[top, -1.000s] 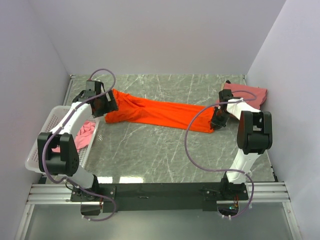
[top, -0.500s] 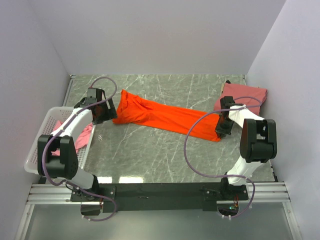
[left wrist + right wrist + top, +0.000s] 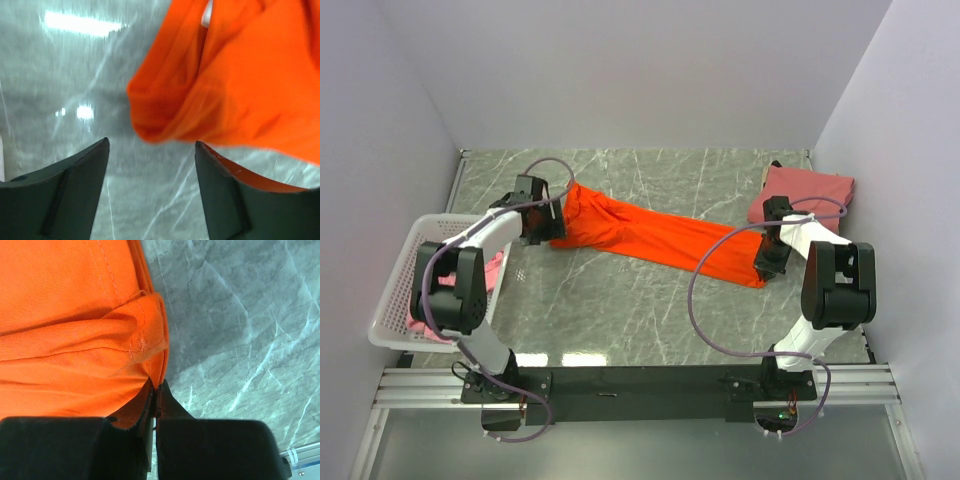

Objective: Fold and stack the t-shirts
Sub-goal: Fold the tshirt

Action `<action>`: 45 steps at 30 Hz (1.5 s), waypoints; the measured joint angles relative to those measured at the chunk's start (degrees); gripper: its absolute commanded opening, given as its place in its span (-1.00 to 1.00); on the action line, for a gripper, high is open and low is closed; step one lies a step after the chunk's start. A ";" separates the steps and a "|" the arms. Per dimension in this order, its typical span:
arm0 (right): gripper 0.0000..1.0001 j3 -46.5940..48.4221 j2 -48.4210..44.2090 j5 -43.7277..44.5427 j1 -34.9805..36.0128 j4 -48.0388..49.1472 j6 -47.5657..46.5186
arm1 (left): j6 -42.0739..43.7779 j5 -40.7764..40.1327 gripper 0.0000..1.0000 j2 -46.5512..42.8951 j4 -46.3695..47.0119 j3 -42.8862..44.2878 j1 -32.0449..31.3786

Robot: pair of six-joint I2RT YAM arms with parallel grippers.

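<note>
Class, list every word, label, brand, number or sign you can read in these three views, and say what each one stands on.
None can be read in any view.
The orange t-shirt, the salmon-pink t-shirt and the pink cloth in the white basket are plain, with no print or tag showing.
The marbled table bears no marking either.

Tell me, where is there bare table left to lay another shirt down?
The widest bare patch of table lies between the orange t-shirt and the near edge. A narrower strip runs behind it, along the back wall. Crowded: the left edge, with the white basket, and the far right corner, with the folded salmon-pink t-shirt.
</note>
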 measured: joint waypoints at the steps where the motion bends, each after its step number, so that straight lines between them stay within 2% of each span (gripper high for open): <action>1: -1.00 -0.04 -0.04 0.00 0.00 0.00 0.00 | 0.13 -0.13 0.42 1.29 0.35 1.18 0.02; 9: -1.00 -0.04 -0.07 -0.04 0.00 0.02 -0.02 | 1.16 -0.46 0.16 5.73 1.97 4.15 0.02; 25: -1.00 -0.04 -0.07 -0.24 -0.11 0.00 -0.04 | 1.44 0.48 -0.36 7.91 3.63 4.26 -1.55; 28: -1.00 -0.04 -0.07 -0.24 -0.11 0.02 -0.02 | 1.53 0.87 -0.56 8.17 3.78 4.26 -1.77; 29: -1.00 -0.04 -0.07 -0.24 -0.13 0.02 -0.02 | 1.57 0.98 -0.69 8.37 3.89 4.26 -1.86; 33: -1.00 -0.04 -0.07 -0.24 -0.11 0.00 -0.02 | 1.66 1.05 -1.00 9.07 3.96 4.26 -2.03; 45: -1.00 -0.04 -0.07 -0.13 -0.13 0.00 0.00 | 3.08 -0.52 -0.99 10.43 1.88 8.11 -1.97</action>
